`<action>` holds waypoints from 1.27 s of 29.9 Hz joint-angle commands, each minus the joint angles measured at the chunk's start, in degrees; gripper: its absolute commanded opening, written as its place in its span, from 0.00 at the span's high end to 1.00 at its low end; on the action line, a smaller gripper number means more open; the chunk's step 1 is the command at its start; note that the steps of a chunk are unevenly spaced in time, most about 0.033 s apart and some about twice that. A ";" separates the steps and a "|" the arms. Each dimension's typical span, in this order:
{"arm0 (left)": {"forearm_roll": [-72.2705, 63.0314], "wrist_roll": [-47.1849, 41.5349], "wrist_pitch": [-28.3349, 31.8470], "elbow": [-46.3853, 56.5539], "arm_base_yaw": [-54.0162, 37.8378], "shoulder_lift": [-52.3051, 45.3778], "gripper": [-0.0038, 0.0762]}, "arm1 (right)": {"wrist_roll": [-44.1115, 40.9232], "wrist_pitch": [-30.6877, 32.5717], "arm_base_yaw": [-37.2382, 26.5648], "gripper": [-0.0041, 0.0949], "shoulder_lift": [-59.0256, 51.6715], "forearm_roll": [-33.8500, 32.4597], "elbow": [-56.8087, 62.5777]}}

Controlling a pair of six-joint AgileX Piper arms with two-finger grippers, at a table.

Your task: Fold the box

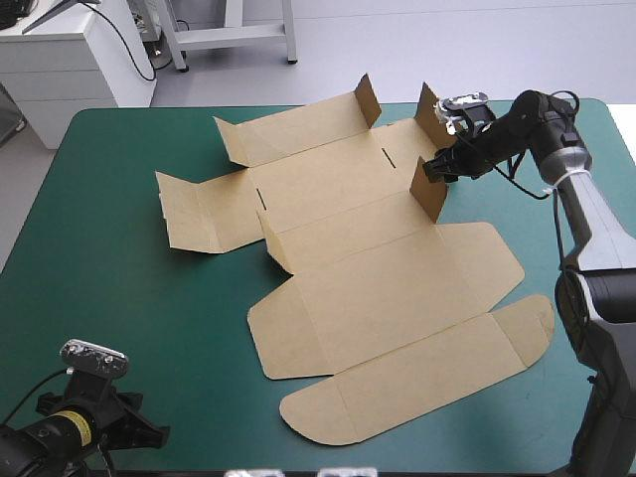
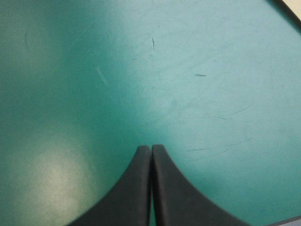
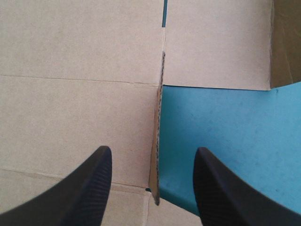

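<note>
Box [image 1: 378, 288]: brown sheet spread across centre and right of the high view, mostly flat, a few flaps standing along its upper part. Right gripper [image 1: 437, 167] at upper right, black fingers apart, one on each side of an upright flap [image 1: 429, 189]. Left gripper [image 2: 151, 147] at lower left, fingers pressed together over bare teal-green cover [image 1: 109, 268], well apart from the sheet.

Teal-green-covered table [image 1: 109, 268], the brown box [image 1: 368, 288] mostly flat across its middle and right, a few flaps [image 1: 429, 191] upright
</note>
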State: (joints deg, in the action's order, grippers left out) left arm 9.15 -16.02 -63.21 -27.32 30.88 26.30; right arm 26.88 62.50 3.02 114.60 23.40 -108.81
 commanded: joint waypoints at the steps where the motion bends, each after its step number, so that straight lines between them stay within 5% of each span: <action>1: 0.49 -0.48 2.13 -1.40 -0.15 0.29 0.96 | 0.47 -1.59 1.72 0.46 -2.61 -0.22 -2.37; 7: 0.49 -0.48 2.13 -1.40 -0.15 0.29 0.96 | -3.28 0.31 4.86 0.46 1.26 -6.64 -6.96; 21: 0.49 -0.48 2.13 -1.40 -0.15 0.29 0.96 | -6.84 7.26 4.88 0.47 6.32 -9.96 -13.26; 24: 0.49 -0.48 2.13 -1.40 -0.15 0.29 0.96 | -6.97 7.80 4.88 0.58 6.32 -11.51 -13.26; 30: 0.49 -0.48 2.13 -1.40 -0.15 0.29 0.96 | -7.05 8.41 4.88 0.95 6.32 -12.69 -13.26; 38: 0.49 -0.48 2.13 -1.40 -0.15 0.29 0.96 | -2.10 7.95 5.26 0.98 6.32 -9.81 -13.26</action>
State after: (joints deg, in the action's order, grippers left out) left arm 9.15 -16.02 -63.22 -27.32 30.88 26.30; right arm 21.70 71.04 8.23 124.51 11.91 -120.22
